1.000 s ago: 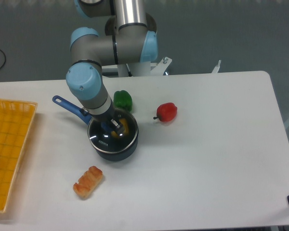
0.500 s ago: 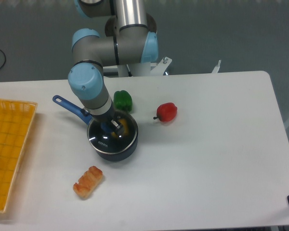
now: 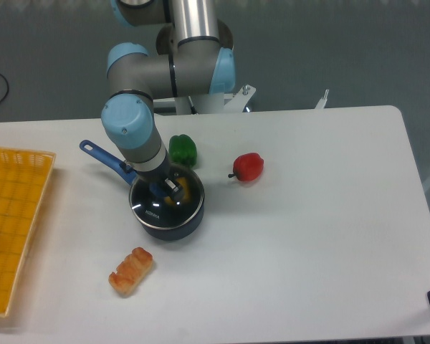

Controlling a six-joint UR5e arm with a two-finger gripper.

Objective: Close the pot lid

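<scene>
The dark pot stands left of the table's middle, its blue handle pointing up-left. The clear glass lid lies on top of the pot, covering its mouth, and something yellow-orange shows through the glass. My gripper points straight down over the lid's centre, with its fingers at the blue knob, which is mostly hidden by them. The jaws look closed around the knob.
A green pepper sits just behind the pot, close to my arm. A red pepper lies to the right. A bread piece lies in front of the pot. A yellow basket is at the left edge.
The pot with lid and the gripper have hardly moved over the last second; otherwise nothing has visibly changed.
</scene>
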